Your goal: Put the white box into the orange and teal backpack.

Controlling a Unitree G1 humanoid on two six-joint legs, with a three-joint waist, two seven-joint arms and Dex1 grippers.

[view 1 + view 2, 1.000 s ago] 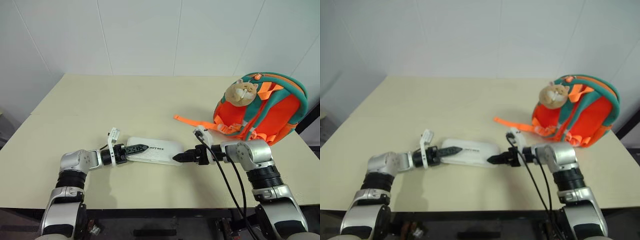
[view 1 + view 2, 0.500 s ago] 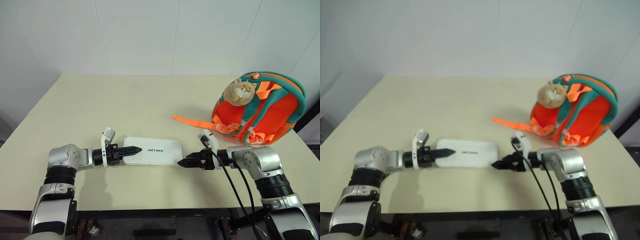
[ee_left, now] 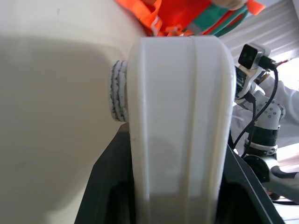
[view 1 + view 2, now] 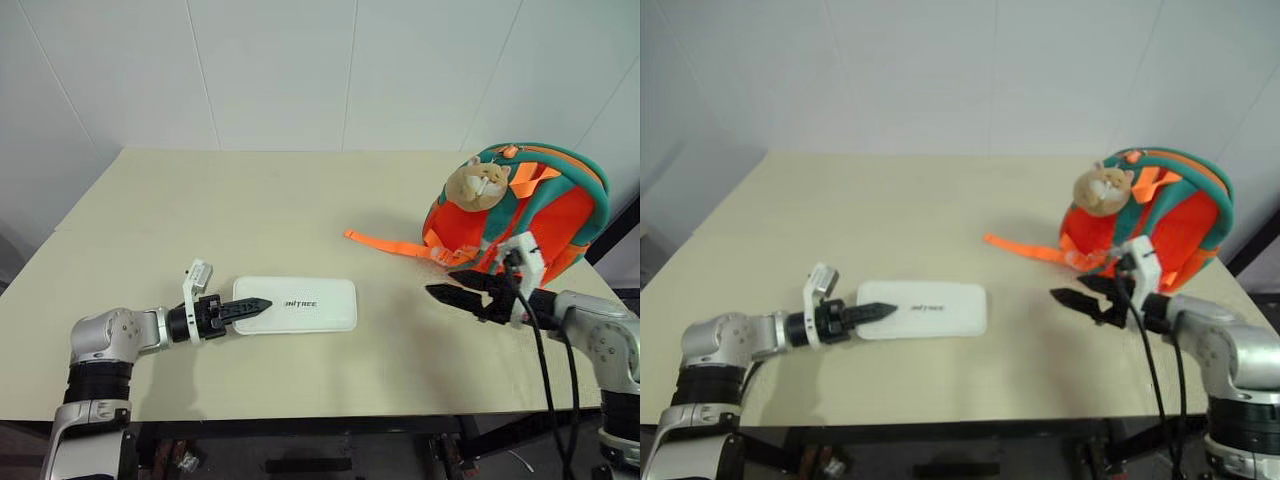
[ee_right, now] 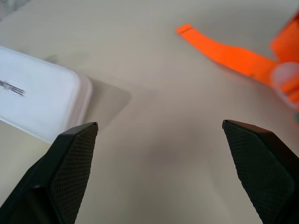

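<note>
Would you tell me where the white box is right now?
The white box is held level just above the table, front left of centre, its left end clamped in the left end effector, well apart from the backpack.

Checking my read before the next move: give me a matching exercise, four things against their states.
Things:
1. white box
2. orange and teal backpack
3. left pincer
4. right pincer

States:
A. open, holding nothing
B. standing upright on the table
C. shut on the box's end
D. held level just above the table

Pairs: 1-D, 2-B, 3-C, 4-A
</note>
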